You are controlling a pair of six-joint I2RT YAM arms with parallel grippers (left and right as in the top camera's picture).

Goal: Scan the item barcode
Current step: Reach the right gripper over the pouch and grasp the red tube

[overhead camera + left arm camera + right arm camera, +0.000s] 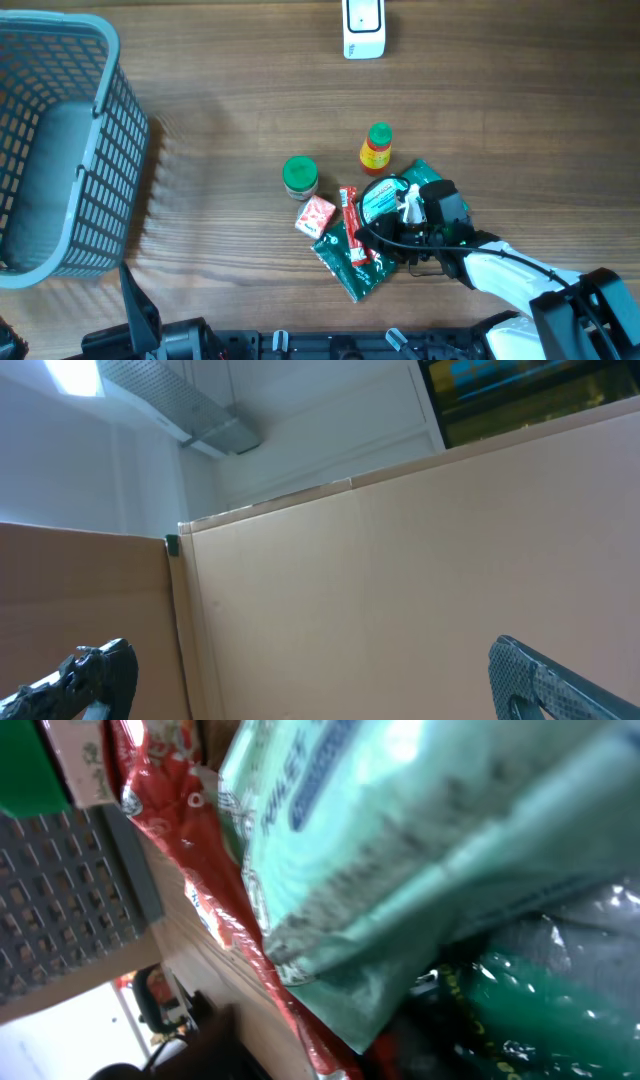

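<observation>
Wooden table (250,80) — jar (299,175), bottle (376,148) crowd the teal pouch (378,202).

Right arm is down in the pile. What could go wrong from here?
1. The mint pouch overlaps the red packet, so the right gripper may pinch or drag both.
2. The upright yellow bottle stands close beside the gripper and could be knocked over.
3. The pouch looks floppy and may sag on the way to the scanner.
</observation>
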